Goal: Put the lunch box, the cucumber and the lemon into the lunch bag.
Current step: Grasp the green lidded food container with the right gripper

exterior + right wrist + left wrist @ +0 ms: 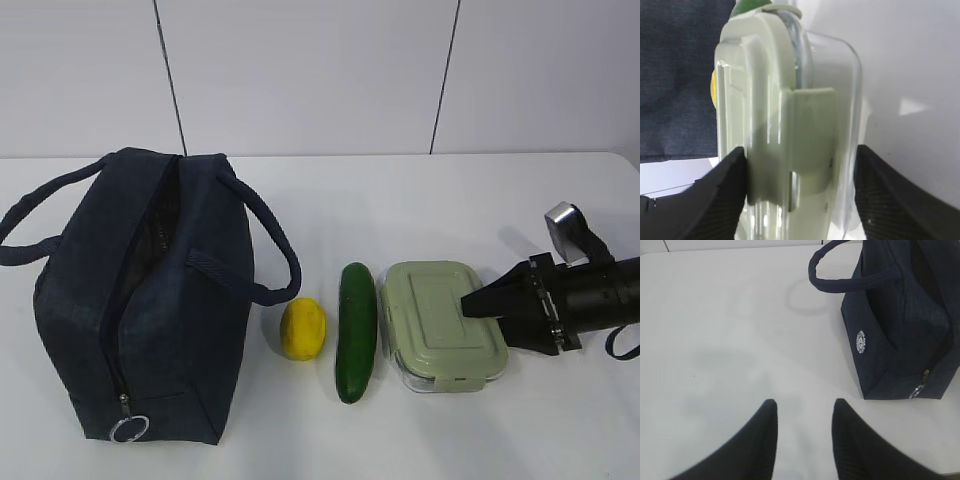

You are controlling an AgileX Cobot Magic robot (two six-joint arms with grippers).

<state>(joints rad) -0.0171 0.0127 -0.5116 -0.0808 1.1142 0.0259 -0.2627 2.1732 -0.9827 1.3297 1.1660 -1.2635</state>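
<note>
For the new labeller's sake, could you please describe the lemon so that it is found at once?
Start at the dark lunch bag on the table's left. Just right of it lies the lemon, before the cucumber. It is the only yellow thing, and the smallest.

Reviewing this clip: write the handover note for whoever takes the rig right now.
Right gripper: fingers on both sides of the lunch box, top and bottom; it looks gripped, box still at the table.
Left gripper: open, empty, over bare table left of the bag.
Bag stands unzipped at the left; lemon, cucumber and box lie in a row to its right.
Done: nothing packed yet.
Left: box, cucumber and lemon all go into the bag.
</note>
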